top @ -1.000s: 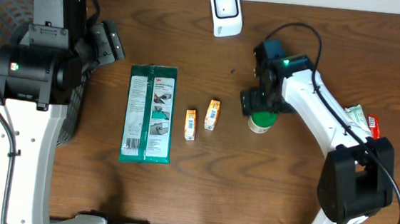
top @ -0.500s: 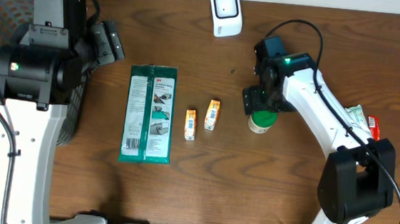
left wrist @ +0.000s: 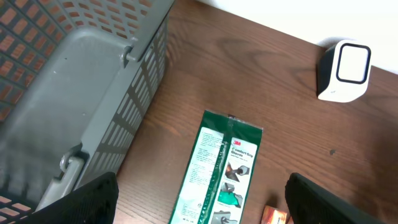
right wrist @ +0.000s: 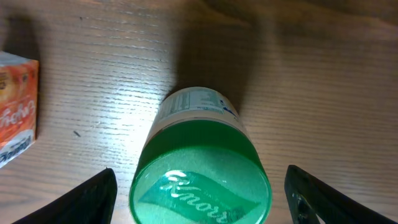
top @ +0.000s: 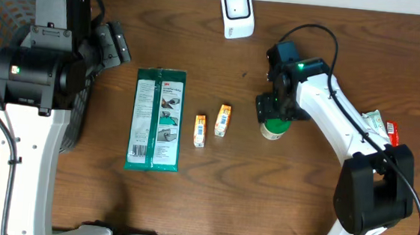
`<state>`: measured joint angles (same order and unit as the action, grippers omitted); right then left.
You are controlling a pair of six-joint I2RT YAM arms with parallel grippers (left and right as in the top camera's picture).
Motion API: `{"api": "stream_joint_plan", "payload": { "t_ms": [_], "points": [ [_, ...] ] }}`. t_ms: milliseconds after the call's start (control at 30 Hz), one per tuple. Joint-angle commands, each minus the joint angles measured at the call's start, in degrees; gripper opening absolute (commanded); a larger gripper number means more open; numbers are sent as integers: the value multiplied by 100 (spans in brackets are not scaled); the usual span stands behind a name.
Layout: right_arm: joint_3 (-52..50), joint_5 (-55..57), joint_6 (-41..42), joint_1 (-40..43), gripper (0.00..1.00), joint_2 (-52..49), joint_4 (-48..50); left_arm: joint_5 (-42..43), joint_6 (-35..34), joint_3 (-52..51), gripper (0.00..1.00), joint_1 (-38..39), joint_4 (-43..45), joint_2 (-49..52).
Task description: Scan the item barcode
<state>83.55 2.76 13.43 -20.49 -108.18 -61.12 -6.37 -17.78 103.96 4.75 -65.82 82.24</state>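
We see the green-lidded jar (right wrist: 202, 155) upright on the table, directly under the right gripper (right wrist: 200, 190).

The fingers are spread wide, one on each side of the jar and clear of it, with only their dark tips showing at the lower corners of the wrist view. The lid's near edge is cut off, and the label print beyond it is too small for us to read. Left of this hand an orange box (right wrist: 15, 106) is cropped by the frame. From overhead the gripper hides part of the jar. The white scanner (top: 236, 12) stands well apart. The left gripper (left wrist: 205, 199) is also spread and holds nothing, with the green packet (left wrist: 221, 171) below it.
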Motion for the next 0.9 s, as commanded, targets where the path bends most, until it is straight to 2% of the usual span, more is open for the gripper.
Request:
{"api": "stream_joint_plan", "payload": {
  "t_ms": [0, 300, 533, 867],
  "points": [
    [-214, -9, 227, -61, 81, 92, 118, -31, 52, 2, 86, -20, -15, 17],
    [-778, -76, 498, -61, 80, 92, 555, -31, 52, 2, 86, -20, -15, 17],
    [-1029, -149, 496, -61, 72, 92, 1023, -31, 52, 2, 86, -20, -15, 17],
    [-1241, -157, 496, -61, 71, 92, 1270, -31, 52, 2, 86, -20, -15, 17]
  ]
}}
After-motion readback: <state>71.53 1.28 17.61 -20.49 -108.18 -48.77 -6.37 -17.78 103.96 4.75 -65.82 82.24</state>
